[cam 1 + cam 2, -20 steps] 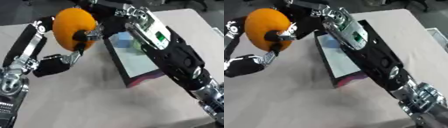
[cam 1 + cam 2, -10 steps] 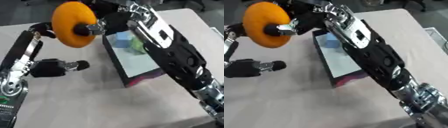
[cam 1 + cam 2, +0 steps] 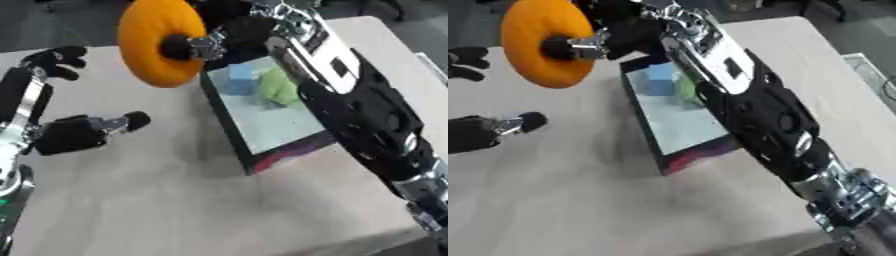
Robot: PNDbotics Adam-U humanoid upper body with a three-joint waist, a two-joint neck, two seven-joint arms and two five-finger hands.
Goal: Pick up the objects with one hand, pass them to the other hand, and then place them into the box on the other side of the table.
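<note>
above box [image 3: 262, 145] | right hand [image 3: 223, 37] grips orange object [image 3: 157, 42] | left hand [image 3: 74, 132] apart

Both views come from the robot's head, looking down at the table [image 3: 175, 200] at a moderate slant — the two eyes of one stereo pair, side by side. They share nearly the whole scene: the box [image 3: 271, 120], the orange object [image 3: 162, 42] raised near the lens, and the right arm [image 3: 754, 110] crossing from the right. The right eye view sits slightly further right — everything shifts leftward in it, and the left arm [image 3: 22, 110] is partly cut off there. The table lies askew in both.
</note>
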